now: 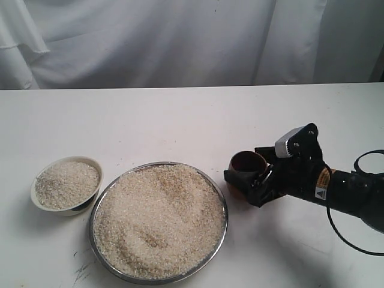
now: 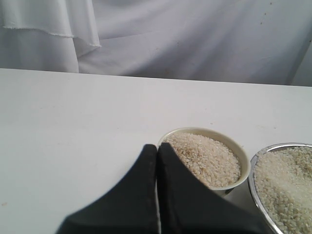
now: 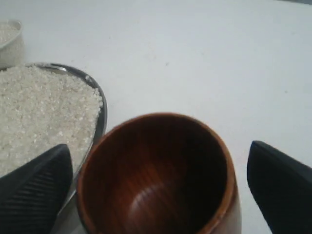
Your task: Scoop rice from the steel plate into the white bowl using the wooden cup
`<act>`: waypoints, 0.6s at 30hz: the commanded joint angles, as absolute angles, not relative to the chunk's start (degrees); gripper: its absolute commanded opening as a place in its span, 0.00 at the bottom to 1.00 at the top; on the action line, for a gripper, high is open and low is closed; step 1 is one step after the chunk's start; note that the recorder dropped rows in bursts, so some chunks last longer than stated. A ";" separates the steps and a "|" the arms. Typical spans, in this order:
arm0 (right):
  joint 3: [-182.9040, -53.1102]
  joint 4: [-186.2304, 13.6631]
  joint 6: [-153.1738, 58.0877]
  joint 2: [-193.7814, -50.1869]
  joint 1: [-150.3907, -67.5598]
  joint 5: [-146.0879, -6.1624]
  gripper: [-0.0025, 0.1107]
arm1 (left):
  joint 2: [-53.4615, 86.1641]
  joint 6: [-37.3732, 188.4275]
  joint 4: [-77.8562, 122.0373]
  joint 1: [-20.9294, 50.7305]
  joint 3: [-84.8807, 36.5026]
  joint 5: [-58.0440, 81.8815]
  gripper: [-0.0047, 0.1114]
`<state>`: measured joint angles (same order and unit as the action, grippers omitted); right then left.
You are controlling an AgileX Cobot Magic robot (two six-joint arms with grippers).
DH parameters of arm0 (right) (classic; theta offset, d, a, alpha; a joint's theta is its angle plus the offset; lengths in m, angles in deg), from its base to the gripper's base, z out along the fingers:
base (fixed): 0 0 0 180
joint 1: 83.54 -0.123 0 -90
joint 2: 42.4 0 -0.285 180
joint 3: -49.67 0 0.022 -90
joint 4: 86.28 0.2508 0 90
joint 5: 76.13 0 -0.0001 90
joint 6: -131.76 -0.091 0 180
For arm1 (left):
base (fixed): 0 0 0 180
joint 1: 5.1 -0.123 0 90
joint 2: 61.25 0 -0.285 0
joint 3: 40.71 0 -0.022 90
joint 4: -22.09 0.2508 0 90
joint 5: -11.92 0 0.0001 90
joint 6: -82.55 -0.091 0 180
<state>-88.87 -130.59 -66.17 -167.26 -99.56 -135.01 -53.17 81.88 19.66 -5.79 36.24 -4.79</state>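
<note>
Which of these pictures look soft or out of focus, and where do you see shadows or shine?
Exterior view: even, soft light, with a faint shadow under the small cream-white bowl. Left wrist view: the black left gripper blurs near the lens. Right wrist view: soft overall, with a pale sheen inside the reddish-brown wooden cup.

A plain white table fills the foreground, its matte top lit evenly and softly, with a few dark scuff marks near the front edge. Behind it a white cloth hangs in loose, shadowed folds, closing off the room.
</note>
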 commanded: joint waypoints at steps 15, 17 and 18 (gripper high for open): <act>-88.91 -129.38 -81.43 -139.45 -99.24 -138.51 0.05 | -53.46 82.06 19.61 -5.70 36.50 -4.43 0.04; -88.91 -128.88 -80.15 -137.15 -99.24 -136.03 0.02 | -53.46 82.06 19.61 -5.70 36.50 -4.43 0.04; -88.91 -128.57 -79.49 -136.23 -99.24 -134.28 0.02 | -53.46 82.06 19.61 -5.70 36.50 -4.43 0.04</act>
<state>-88.87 -128.76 -80.36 -138.99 -99.56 -137.99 -53.17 81.88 19.66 -5.79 36.24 -4.79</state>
